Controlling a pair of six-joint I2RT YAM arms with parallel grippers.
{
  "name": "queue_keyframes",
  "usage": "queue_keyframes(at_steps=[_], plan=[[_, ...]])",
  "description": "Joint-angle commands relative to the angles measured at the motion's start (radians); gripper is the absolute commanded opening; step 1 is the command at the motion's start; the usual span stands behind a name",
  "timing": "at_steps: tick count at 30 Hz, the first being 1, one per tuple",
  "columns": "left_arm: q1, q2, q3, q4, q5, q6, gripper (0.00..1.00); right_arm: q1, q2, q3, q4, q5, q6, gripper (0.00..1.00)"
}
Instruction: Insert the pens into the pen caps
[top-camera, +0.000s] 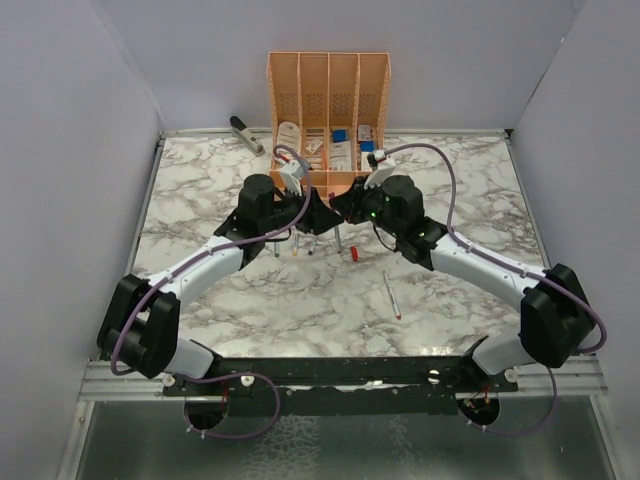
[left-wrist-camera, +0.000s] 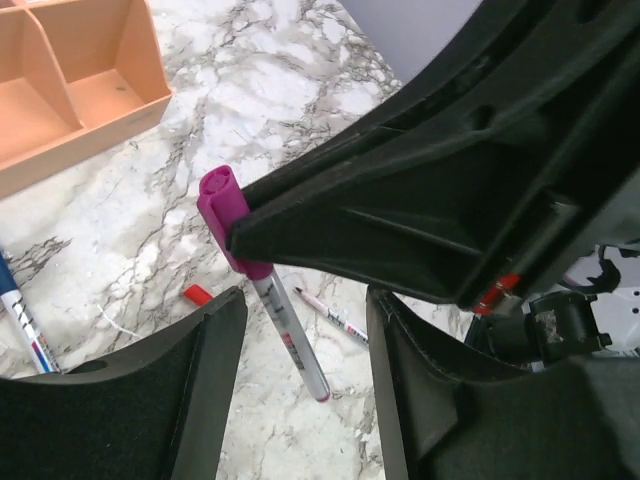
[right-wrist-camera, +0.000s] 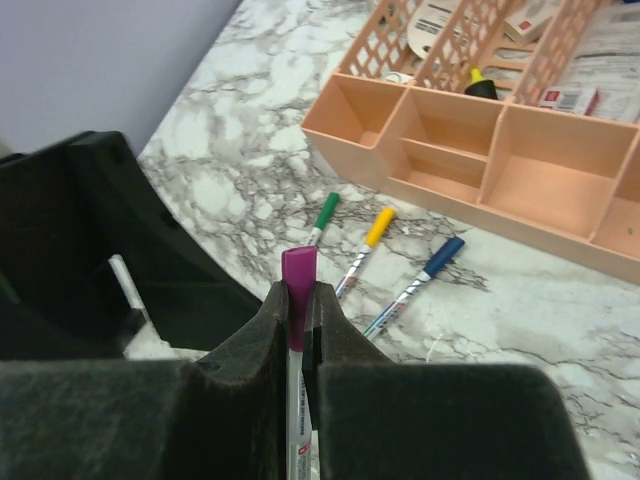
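The whitish pen (right-wrist-camera: 296, 420) is wearing a purple cap (right-wrist-camera: 298, 280); the right tool (right-wrist-camera: 300, 330) is clamping the pen, and the left tool (left-wrist-camera: 303, 300) is gaping apart around it.

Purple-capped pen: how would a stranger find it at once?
Start at the orange organizer at the back. In front of it, the right gripper clamps one pen. It alone has a purple cap; the other pens lie on the table.

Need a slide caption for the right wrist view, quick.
Right tool shut on purple-capped pen; green-capped pen, yellow-capped pen and blue-capped pen lie on marble table beside orange organizer.
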Motion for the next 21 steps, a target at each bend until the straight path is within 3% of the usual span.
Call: queue_keyframes(at_steps=[1,4,11,21], plan=[[0.002,-0.06,0.004,0.013,-0.097,0.041,0.57,0.003,0.032,0.031,-0.114,0.048,0.017,0.01],[0.002,-0.069,0.012,-0.048,-0.144,0.079,0.66,0.002,0.034,0.022,-0.126,0.071,0.028,0.01],[0.002,-0.091,-0.005,-0.167,-0.234,0.132,0.66,0.002,0.095,0.064,-0.213,0.171,0.051,0.01],[0.004,-0.175,-0.073,-0.235,-0.349,0.147,0.65,0.003,0.368,0.271,-0.394,0.259,0.115,0.01]])
